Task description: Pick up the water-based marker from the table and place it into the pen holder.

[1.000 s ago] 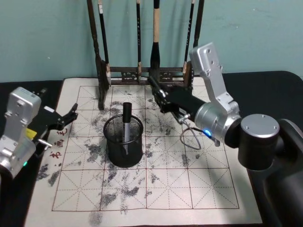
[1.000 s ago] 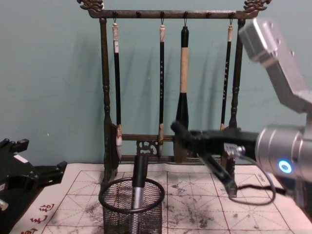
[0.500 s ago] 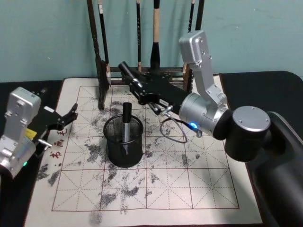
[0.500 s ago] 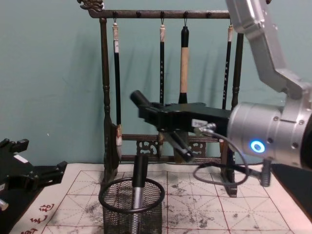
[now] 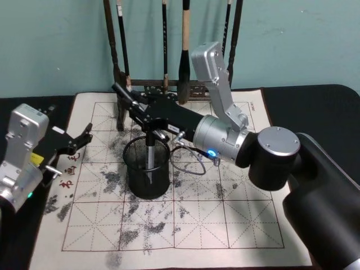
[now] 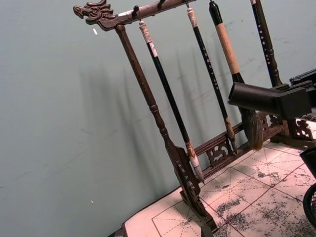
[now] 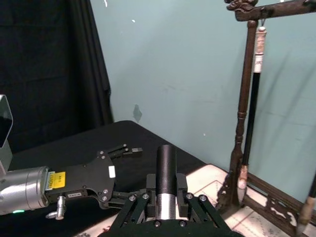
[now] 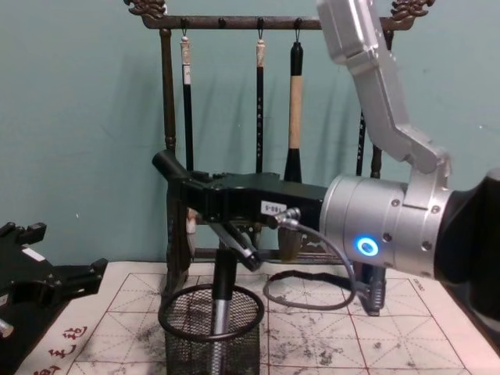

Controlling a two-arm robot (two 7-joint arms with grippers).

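**Marker standing in holder, right pincer above it**

The marker [image 5: 150, 154] is standing upright inside the holder [image 5: 147, 169], its dark cap [image 8: 224, 269] rising past the round rim while the silver barrel is seen through the mesh. The holder is resting on the ink-stained grid mat [image 5: 197, 219], in front of the brush rack [image 8: 168, 156], on the dark worktop [image 5: 315, 107].

The right pincer [image 5: 147, 122] is being held level above the holder, reaching across from the right, with its fingers [image 8: 238, 248] closed on a second marker. In the right wrist view this second marker is pinched between the two fingertips, with no gap on either side; the pincer is closed and the marker is being gripped. The held marker's cap is pointing towards the rack's left post. A looping cable [image 5: 188, 163] is hanging beneath the right wrist, near the holder's right side.

The left pincer [image 5: 79, 139] is parked at the mat's left edge, well apart from the holder, its fingers parted and nothing between them. Four brushes [image 8: 295, 117] are hanging from the rack's top bar against the teal wall.
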